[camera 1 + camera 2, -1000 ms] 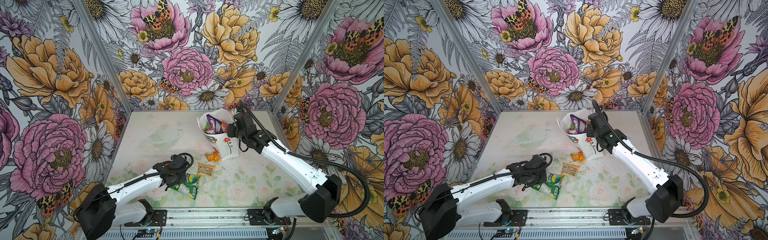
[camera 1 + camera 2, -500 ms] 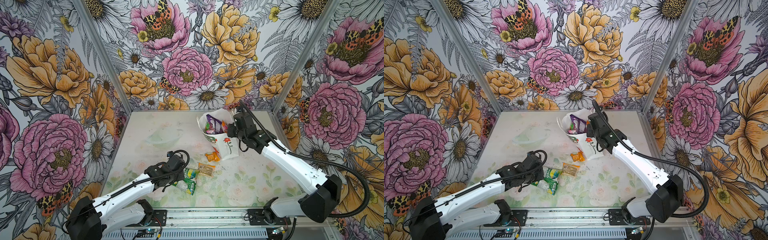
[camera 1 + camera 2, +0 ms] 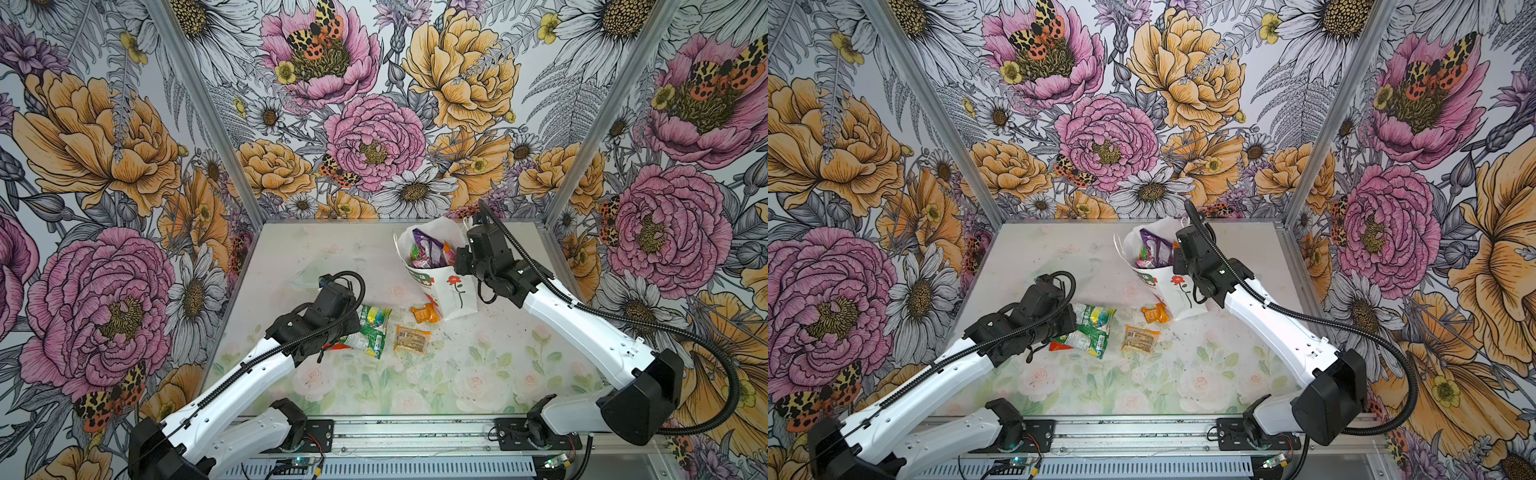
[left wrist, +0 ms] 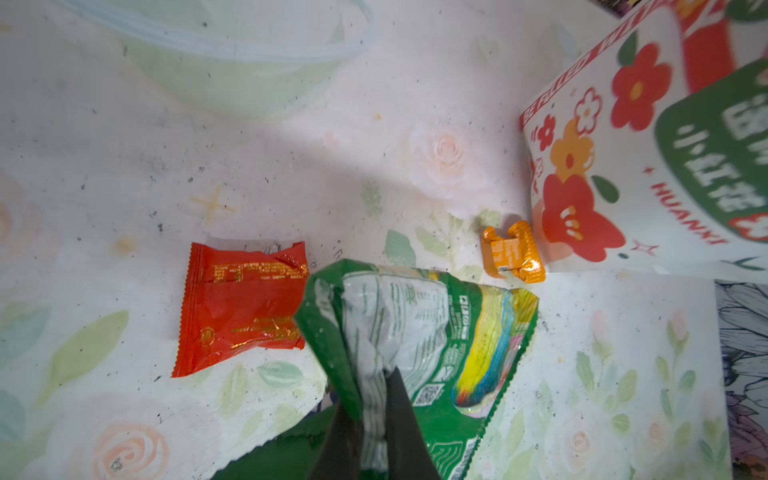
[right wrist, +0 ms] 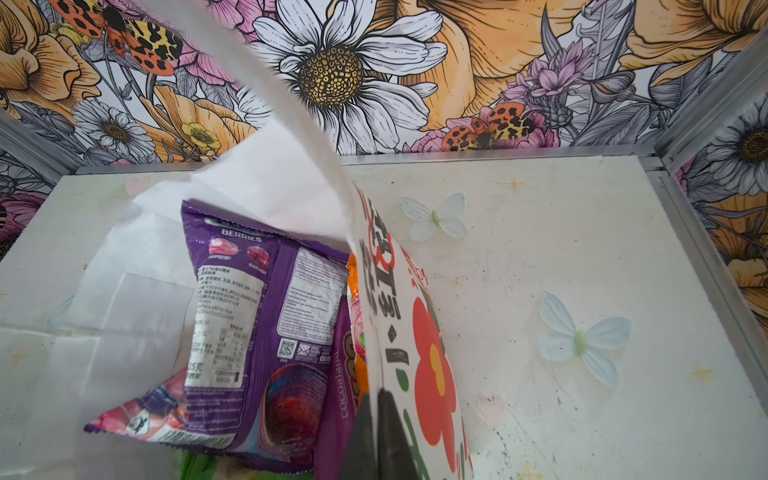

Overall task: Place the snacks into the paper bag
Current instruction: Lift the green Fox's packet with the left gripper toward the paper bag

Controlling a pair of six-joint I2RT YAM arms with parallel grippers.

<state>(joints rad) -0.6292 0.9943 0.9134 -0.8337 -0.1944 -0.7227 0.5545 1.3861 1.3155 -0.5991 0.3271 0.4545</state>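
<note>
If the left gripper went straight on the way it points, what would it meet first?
Likely the table beyond the green packet that the left gripper holds; the small orange packet sits off-line. Depth is unclear.

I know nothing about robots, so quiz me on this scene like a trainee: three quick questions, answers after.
1. True or false: the left gripper is clamped on the green packet.
2. The right gripper pinches: A) the paper bag's wall; B) a spoon; C) nothing.
3. Besides the green packet, how many packets lie on the table outside the bag?
Key: 1 true; 2 A; 3 three: red packet, small orange packet, tan packet.
</note>
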